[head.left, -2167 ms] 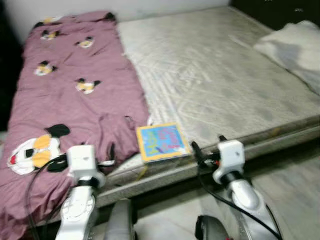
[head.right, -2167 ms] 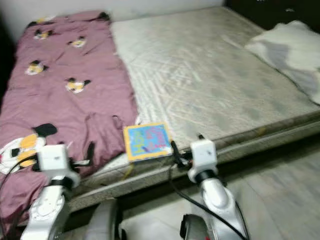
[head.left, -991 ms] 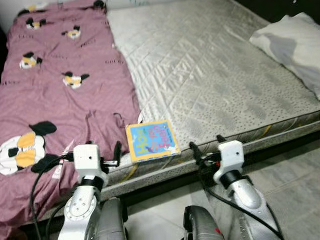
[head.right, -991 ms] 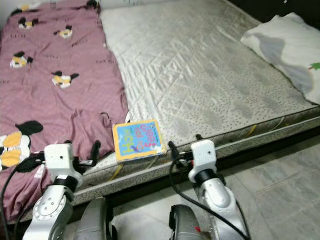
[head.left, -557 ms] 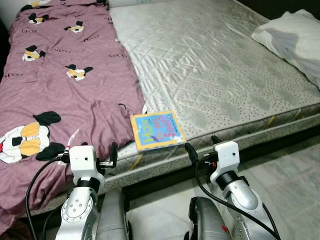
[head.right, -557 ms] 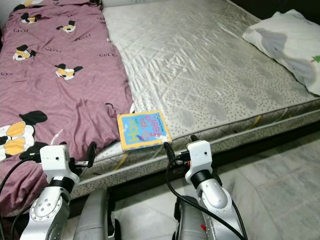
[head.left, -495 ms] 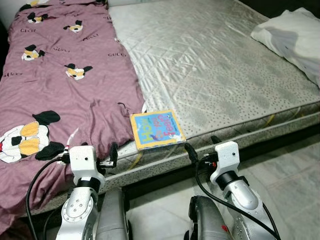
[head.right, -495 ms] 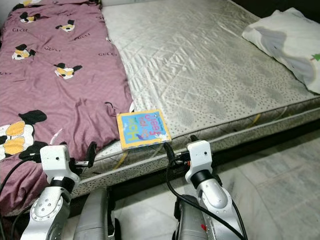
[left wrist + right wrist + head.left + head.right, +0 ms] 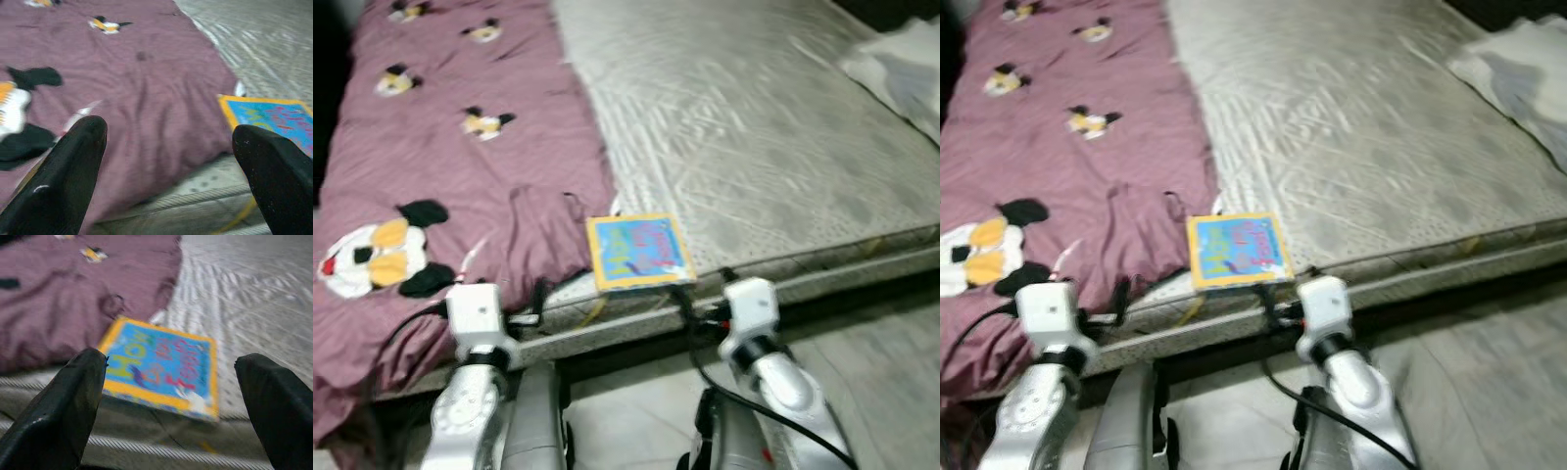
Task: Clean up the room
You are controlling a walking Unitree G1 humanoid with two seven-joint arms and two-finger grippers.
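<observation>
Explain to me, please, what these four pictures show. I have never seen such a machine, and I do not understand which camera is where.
This is a walking humanoid robot with two silver arms. Two pictures come from cameras in its head, looking down at a bed. The other two come from cameras on its wrists, each looking between that gripper's two black fingers. On the bare mattress lie a purple blanket with cartoon patches, a colourful children's book near the front edge, and a white pillow. The left gripper and right gripper are both open and hold nothing. The right one points at the book.
</observation>
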